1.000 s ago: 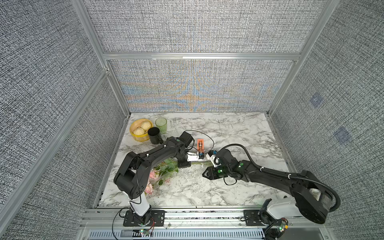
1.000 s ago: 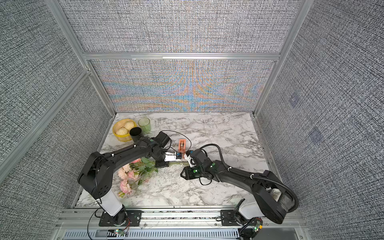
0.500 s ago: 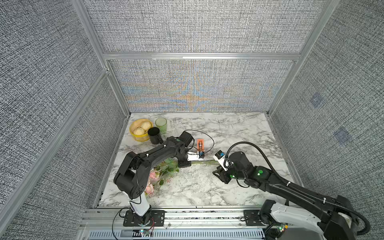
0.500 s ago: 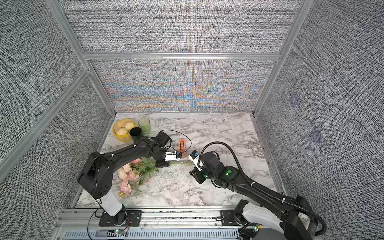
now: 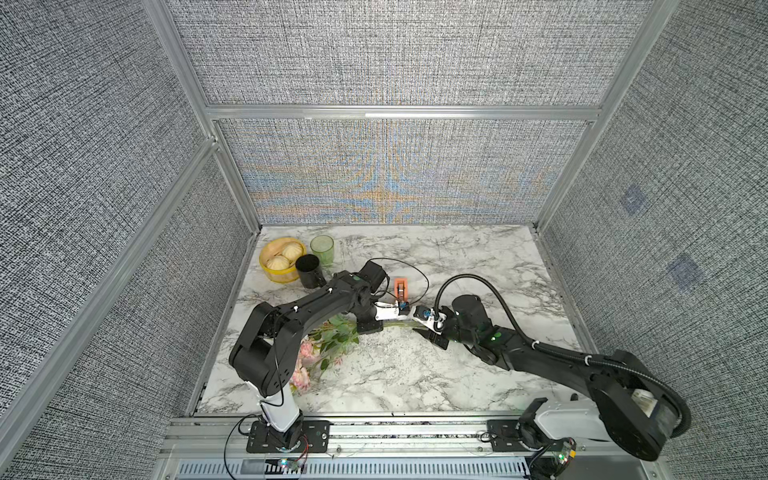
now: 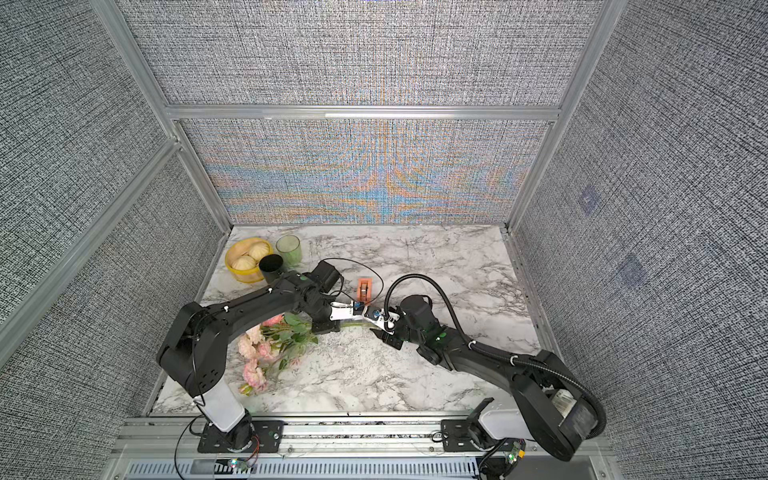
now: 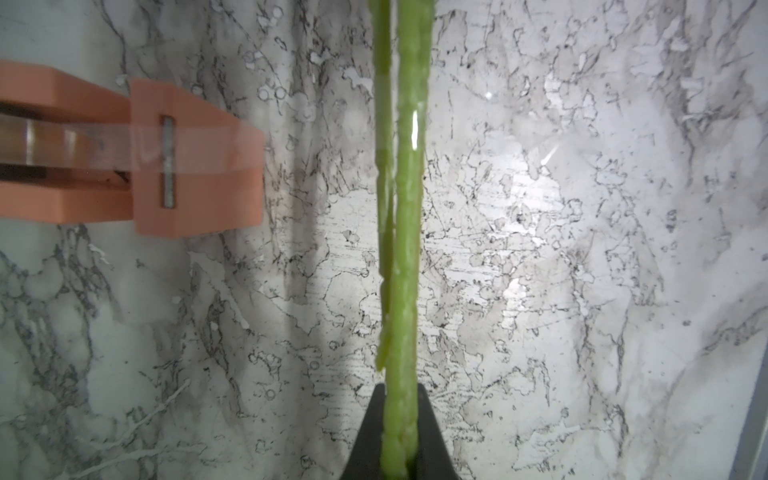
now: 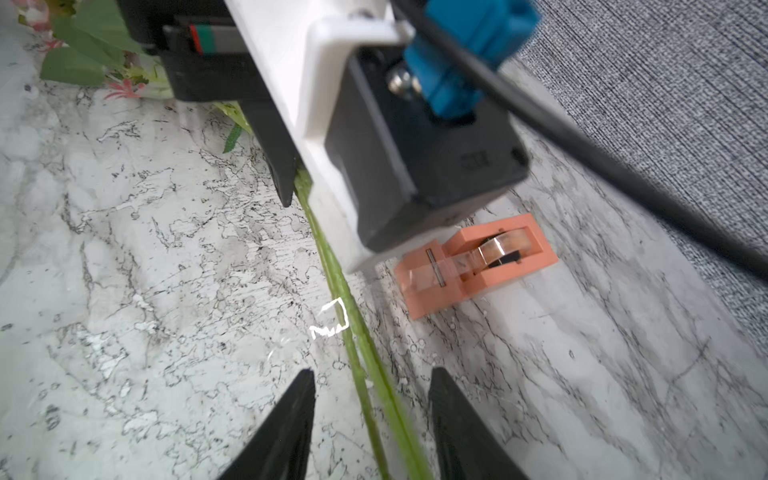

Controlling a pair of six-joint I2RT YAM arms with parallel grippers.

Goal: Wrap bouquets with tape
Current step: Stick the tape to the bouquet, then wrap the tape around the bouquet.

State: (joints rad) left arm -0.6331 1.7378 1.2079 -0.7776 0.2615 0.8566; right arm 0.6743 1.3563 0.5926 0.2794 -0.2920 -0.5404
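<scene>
The bouquets are one bunch of pink flowers and green leaves lying at the front left in both top views. Its thin green stems run right across the marble. My left gripper is shut on the stems, also seen from above. My right gripper is open at the stem ends, and the stems pass between its fingers without touching them. The orange tape dispenser stands just behind the stems, clear strip over its cutter. A small clear glinting piece lies against the stems.
At the back left corner stand a yellow bowl with two buns, a black cup and a green cup. Grey fabric walls close in three sides. A black cable loops above the dispenser.
My right gripper drew back to the right, then returned to the stem ends with its jaws wider apart. The left gripper and the bouquet have stayed put.
</scene>
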